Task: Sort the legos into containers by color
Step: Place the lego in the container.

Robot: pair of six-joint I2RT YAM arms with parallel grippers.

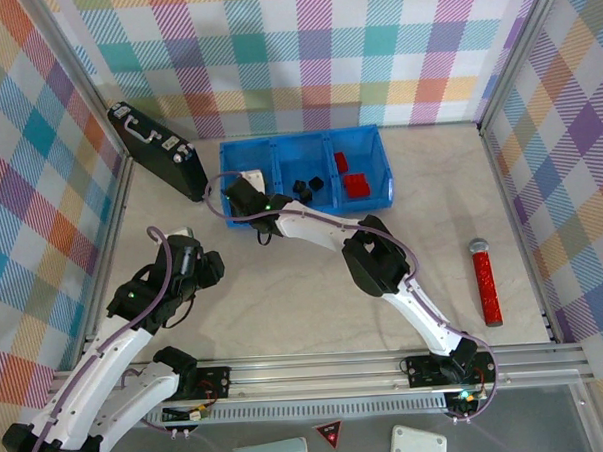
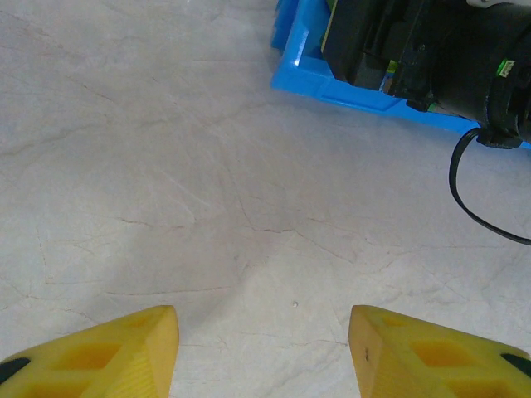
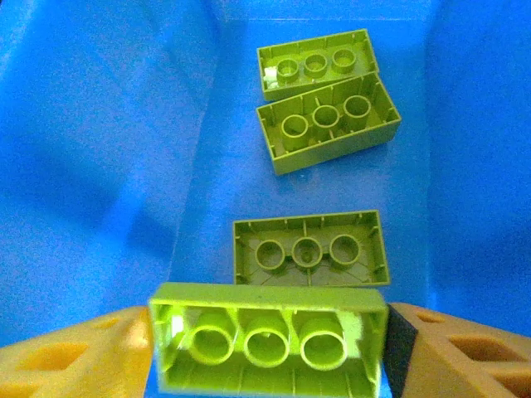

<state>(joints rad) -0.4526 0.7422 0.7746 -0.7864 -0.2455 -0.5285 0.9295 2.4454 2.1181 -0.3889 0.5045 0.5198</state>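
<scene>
Sorting stage: late, as I judged it; a green drop-off over the tray's left compartment.
Tabletop (image 1: 285,307): pale marbled; tray sat at the far middle.
Tray (image 1: 380,198): blue, three compartments; black bricks (image 1: 310,186) in the middle, red bricks (image 1: 355,182) in the right, greens in the left.
Risk: the brick could land on the greens below and tip or bounce toward the black compartment, if dropped from height or off-centre. It could also cling to one finger and ride back out on the retreat. A low pincer might clip the tray wall and shove the tray.
Right pincer (image 1: 238,194): reached into the left compartment, about three-quarters spread; green brick spanned the gap between its fingers (image 3: 83,356). Couldn't tell whether it was clamped or just let go.
Left pincer (image 2: 264,348): parted, nothing between the tips; hovered over bare tabletop just beside the tray's near corner.
Green brick (image 3: 267,336): hollow side to camera, above the compartment floor.
Settled greens (image 3: 309,249): three on the floor, two touching at the far end.
</scene>
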